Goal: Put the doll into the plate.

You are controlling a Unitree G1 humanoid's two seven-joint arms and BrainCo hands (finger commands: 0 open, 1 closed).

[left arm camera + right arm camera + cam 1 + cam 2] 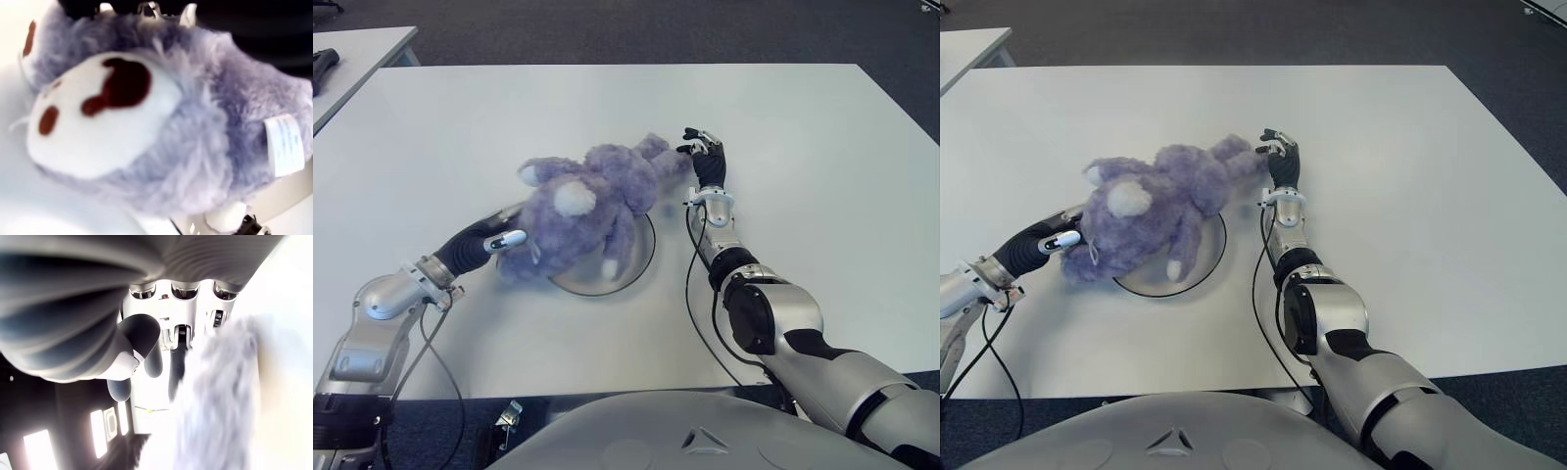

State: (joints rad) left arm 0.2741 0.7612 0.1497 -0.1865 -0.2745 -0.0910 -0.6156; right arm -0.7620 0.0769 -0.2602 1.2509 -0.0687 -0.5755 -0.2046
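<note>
We see the doll (582, 208) lying mid-frame over the plate (641, 262), long axis toward upper right; left hand (501, 238) seemingly grips it, right hand (705, 157) fingers loose beside it.

Bright, even overhead light; soft shadows; both wrist views blurred and overexposed.

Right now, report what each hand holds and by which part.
The left hand grips the doll at its lower end over the plate. The right hand touches a far limb; whether it grips cannot be told.
</note>
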